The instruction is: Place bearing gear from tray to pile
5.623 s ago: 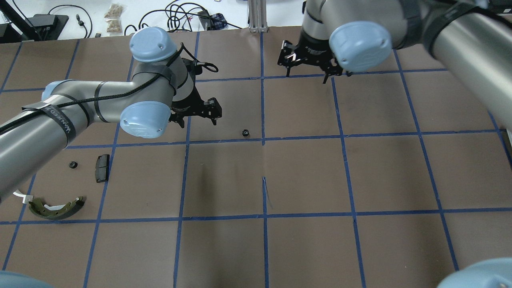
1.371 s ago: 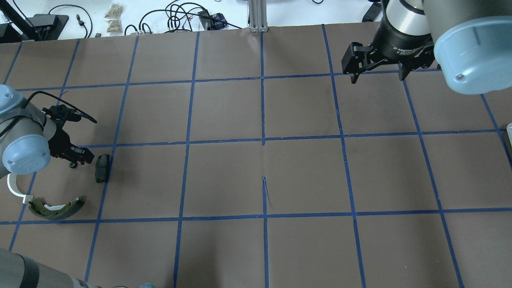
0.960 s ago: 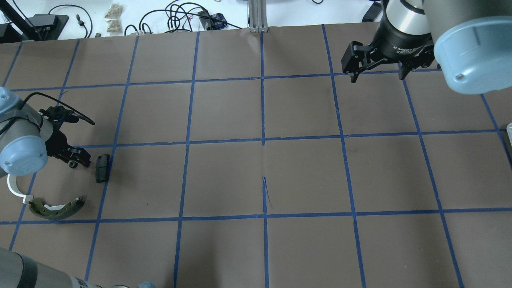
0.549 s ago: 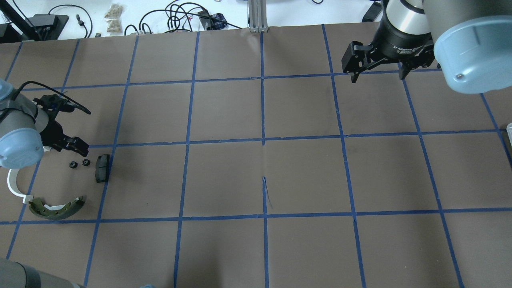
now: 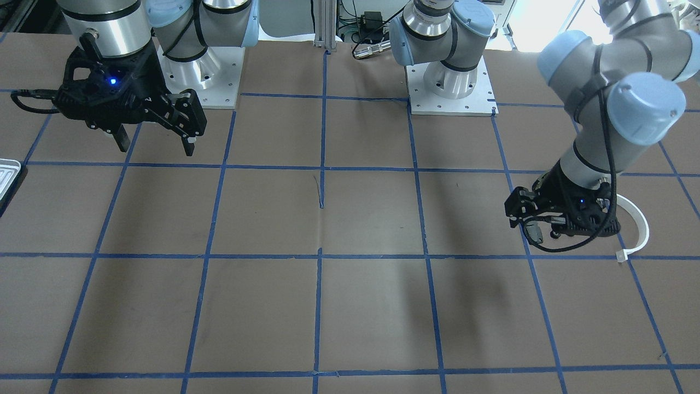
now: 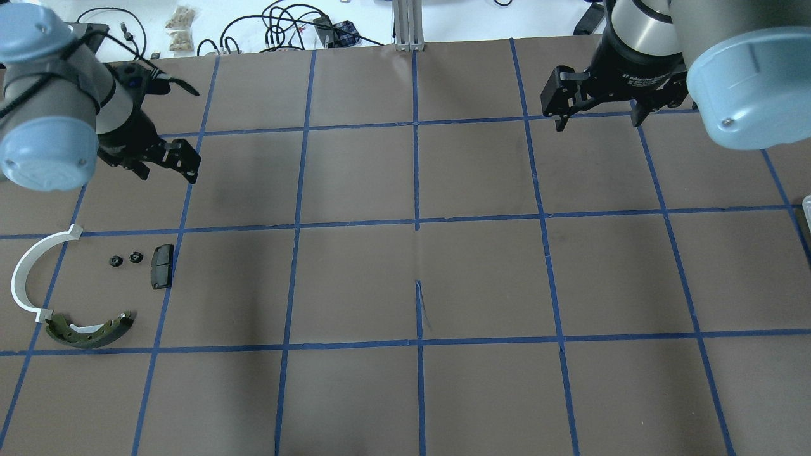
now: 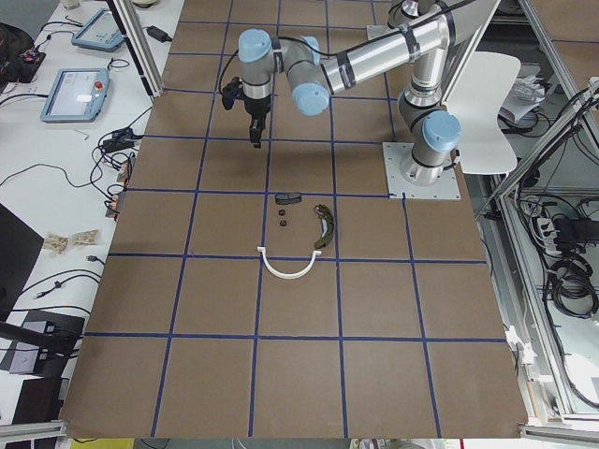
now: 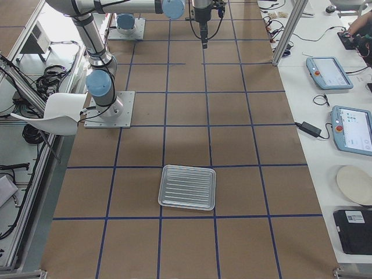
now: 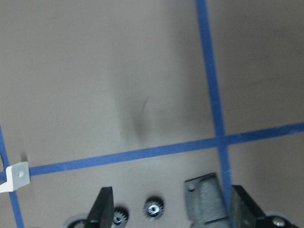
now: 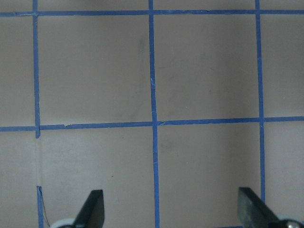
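- You have a small black toothed bearing gear (image 6: 135, 257) lying flat on the brown paper-covered table (image 6: 355, 278) with its blue tape grid, at the robot's left end
- A second gear (image 6: 115, 260) of the same kind sits just beside it, the two not touching
- Both gears lie within the pile (image 6: 108, 330) of loose parts, which also holds three other pieces
- The first gear is just beside a small black rectangular pad (image 6: 161, 266)
- A white plastic arc (image 6: 28, 278) curves round the outer side of the pile
- One end of that arc meets a curved olive-bronze metal shoe (image 6: 63, 332) on the side nearer the robot
- Your left gripper (image 6: 168, 171) hangs over the table on the far side of the pile from the robot, with its jaws spread apart and nothing between them
- Its wrist camera looks down on both gears (image 9: 153, 207) and the pad (image 9: 205, 199), low in the frame between the two black fingers (image 9: 103, 211)
- Your right gripper (image 6: 597, 120) hangs over bare brown paper toward the table's far edge, well apart from the pile
- Its jaws are wide apart and hold nothing, and its wrist camera shows only tape lines between the fingers (image 10: 92, 206)
- The pale silvery-white shallow tray (image 8: 187, 187), ribbed with rounded corners, lies at the robot's right end, well apart from both grippers and from the pile
- In the front-facing view you catch only its corner (image 5: 8, 172) at the edge
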Controlling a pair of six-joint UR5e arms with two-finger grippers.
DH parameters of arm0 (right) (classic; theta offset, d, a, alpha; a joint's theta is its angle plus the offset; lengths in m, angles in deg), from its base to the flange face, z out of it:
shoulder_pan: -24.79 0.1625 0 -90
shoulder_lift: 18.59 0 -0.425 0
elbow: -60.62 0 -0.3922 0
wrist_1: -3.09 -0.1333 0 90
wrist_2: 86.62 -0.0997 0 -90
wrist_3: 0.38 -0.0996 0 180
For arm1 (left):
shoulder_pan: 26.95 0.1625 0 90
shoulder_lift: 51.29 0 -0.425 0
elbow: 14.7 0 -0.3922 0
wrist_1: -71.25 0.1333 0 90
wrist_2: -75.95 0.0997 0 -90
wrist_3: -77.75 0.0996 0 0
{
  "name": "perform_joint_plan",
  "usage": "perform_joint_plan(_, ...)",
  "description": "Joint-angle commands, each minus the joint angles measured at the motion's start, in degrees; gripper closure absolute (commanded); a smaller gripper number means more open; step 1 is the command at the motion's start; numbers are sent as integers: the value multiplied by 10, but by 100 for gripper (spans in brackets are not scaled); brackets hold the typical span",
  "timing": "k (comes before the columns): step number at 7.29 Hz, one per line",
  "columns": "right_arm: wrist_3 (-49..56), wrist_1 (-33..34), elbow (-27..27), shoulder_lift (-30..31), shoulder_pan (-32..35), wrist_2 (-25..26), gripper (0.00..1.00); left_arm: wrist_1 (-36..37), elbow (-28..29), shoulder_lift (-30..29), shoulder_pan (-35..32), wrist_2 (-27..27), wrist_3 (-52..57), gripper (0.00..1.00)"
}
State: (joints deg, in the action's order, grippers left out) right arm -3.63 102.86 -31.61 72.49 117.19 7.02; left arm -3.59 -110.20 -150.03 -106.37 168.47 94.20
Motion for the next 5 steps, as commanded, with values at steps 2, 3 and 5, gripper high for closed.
perform_joint_plan(2,-5,1,-1,0,1,-1,0,-209,144,49,-149,-4,-140,1)
perform_joint_plan(3,-5,-2,-1,1,0,0,0,-210,138,64,-151,-6,-138,0)
perform_joint_plan(5,-5,0,-1,1,0,-1,0,-204,116,85,-142,-6,-143,0)
